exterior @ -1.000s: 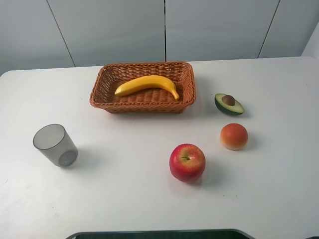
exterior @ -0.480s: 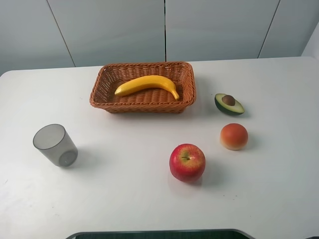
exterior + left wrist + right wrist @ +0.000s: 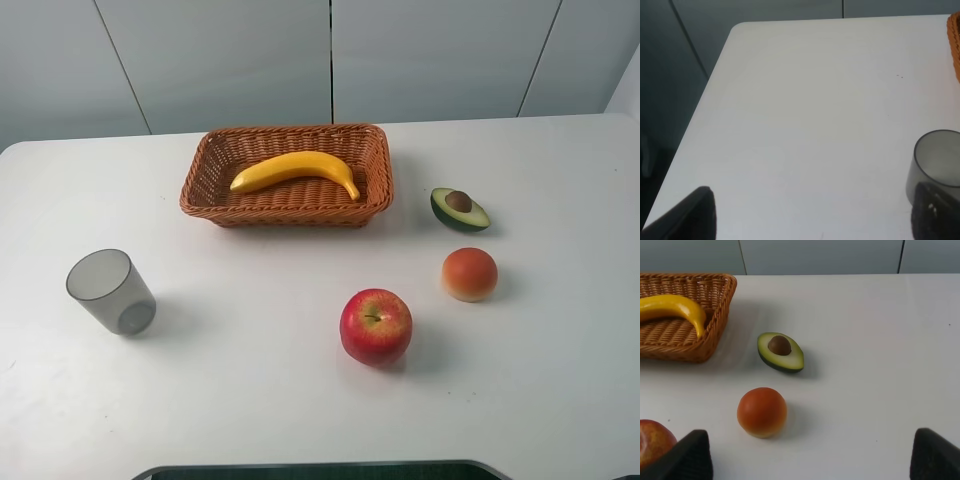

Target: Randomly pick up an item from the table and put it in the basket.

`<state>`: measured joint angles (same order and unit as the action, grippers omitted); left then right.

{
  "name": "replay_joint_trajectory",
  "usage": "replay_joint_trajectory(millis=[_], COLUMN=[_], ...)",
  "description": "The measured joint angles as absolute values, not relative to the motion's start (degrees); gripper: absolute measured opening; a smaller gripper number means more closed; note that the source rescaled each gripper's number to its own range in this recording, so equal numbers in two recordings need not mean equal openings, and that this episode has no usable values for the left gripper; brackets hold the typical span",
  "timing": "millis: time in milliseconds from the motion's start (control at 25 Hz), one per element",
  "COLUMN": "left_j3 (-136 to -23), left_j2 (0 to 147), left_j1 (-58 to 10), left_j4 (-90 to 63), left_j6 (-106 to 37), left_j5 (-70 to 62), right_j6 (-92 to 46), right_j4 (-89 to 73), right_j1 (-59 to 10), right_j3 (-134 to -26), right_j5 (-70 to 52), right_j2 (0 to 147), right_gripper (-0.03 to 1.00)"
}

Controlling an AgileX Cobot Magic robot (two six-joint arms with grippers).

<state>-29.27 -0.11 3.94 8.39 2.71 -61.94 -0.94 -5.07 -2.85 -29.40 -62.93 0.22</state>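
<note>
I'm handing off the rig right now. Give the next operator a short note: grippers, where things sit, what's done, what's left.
Left gripper: open, empty, above the table by the cup.
Right gripper: open, empty, above the table on the fruit side.
Neither arm shows in the high view.
Banana: lying inside the basket, at the table's far side.
On the table: apple, orange-red fruit, avocado half.
Done: the banana is in the basket.
Left: apparently nothing for this pick; keep the arms clear.
</note>
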Motion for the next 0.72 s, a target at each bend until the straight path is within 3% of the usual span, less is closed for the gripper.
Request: replay_joint_trajectory(millis=[720], left_j3=[-29.27], left_j2=[-0.11], left_j1=[3.94], left_j4=[8.39], left_j6=[2.71], left_j5=[-61.94], right_j6=[-0.94], right_j4=[-5.07], right_j1=[-2.85], right_j3=[-29.4], right_j5=[-62.93], right_j2=[0.22], right_gripper=[0.76])
